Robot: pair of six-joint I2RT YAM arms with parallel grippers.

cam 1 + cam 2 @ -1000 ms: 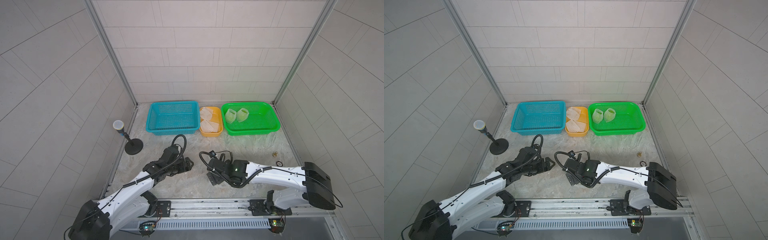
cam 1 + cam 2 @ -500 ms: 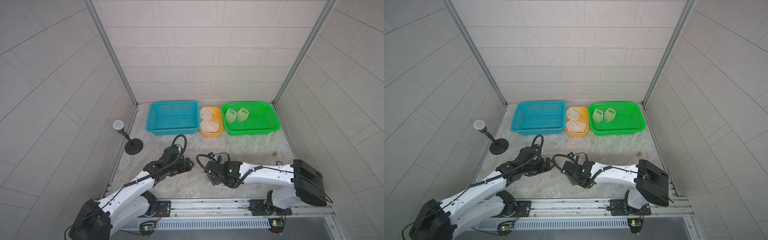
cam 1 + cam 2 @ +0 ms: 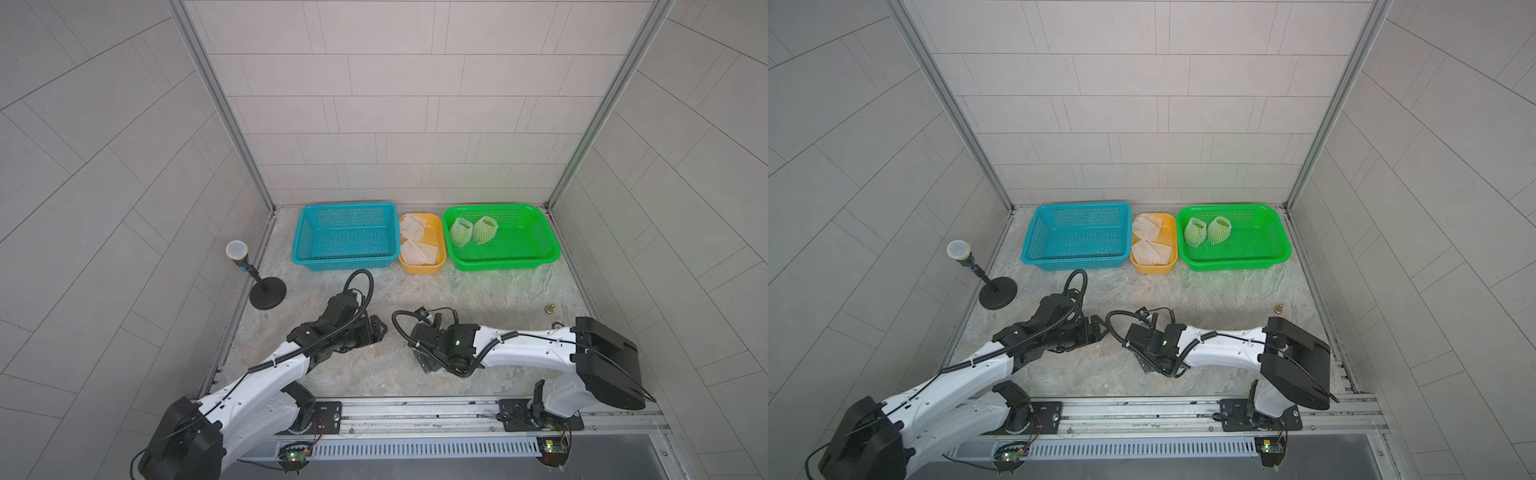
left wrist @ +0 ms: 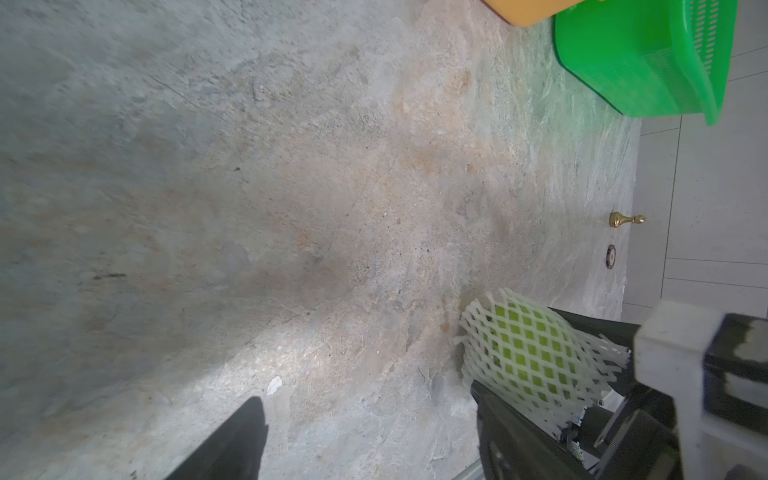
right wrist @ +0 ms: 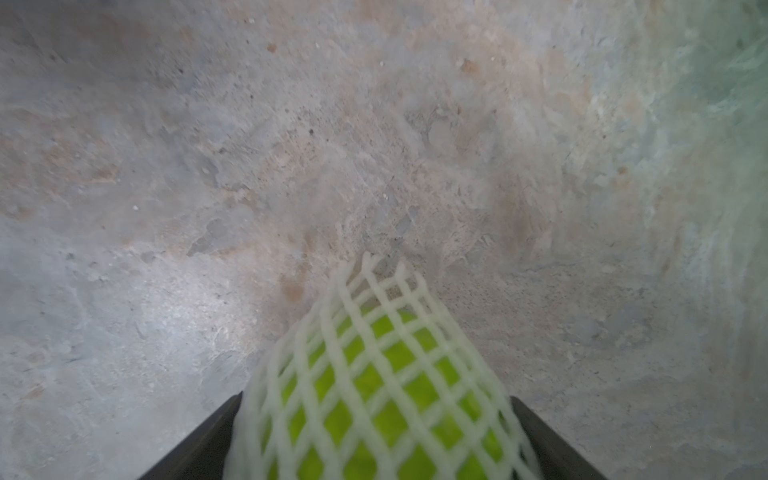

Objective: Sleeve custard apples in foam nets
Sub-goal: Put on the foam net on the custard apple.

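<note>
Right wrist view gives you the closest look. The right tool (image 5: 376,398) has its two black fingers (image 5: 203,449) on either side of a custard apple (image 5: 374,374) that sits inside a white foam net (image 5: 374,286). The mesh presses against both fingers, so you are gripping the sleeved fruit. The net's open end reaches past the fruit toward the worktop (image 5: 166,166).

From the left wrist view you see the same fruit side-on, clamped between those fingers and close to the stone surface. Whether it touches the surface, you cannot tell. Loose mesh trails back toward the tool's body.

Your left tool (image 3: 375,331) is spread with nothing between its fingers. It faces the right tool across a short gap near the front middle of the worktop. In both top views the held fruit is hidden under the right wrist.

Further out, by the right wall, a small brass piece (image 3: 550,308) stands near a small dark-rimmed disc. On the left side a microphone (image 3: 237,250) rises from a round black base.

Along the back wall you have a row:
- a blue basket (image 3: 345,261);
- an orange tray (image 3: 435,233) holding two spare nets (image 3: 417,252);
- a green basket (image 3: 519,258) with two more netted fruits (image 3: 460,231) side by side in its left rear part.
</note>
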